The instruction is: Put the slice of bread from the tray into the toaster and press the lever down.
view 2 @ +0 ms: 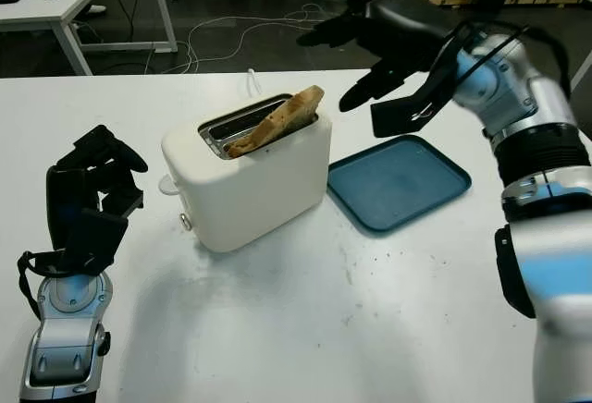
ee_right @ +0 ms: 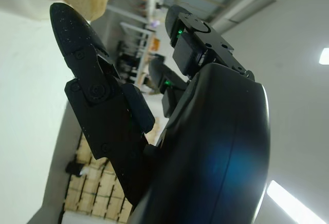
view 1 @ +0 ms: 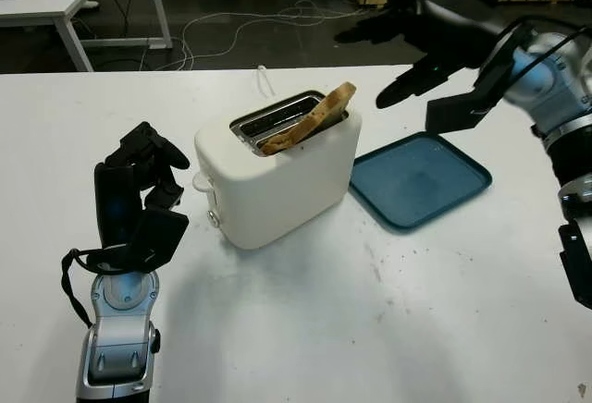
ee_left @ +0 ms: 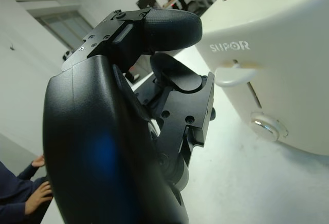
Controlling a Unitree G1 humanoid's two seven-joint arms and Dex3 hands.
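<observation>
A toasted brown bread slice (view 1: 310, 119) leans in the white plastic toaster (view 1: 277, 167), right hand (view 1: 421, 38) empty above the blue tray (view 1: 421, 179), left hand (view 1: 139, 195) curled, holding nothing, beside the toaster.

Stereo head pair looks down, sharing toaster (view 1: 277, 167); wrist cams close.

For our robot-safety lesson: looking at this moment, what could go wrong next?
1. The bread slice lies slanted in the toaster slot, one corner sticking out; pressing the lever may jam it.
2. The right hand, open beside that raised corner, could knock it.
3. The left hand, curled beside the lever, might push the toaster instead.
</observation>
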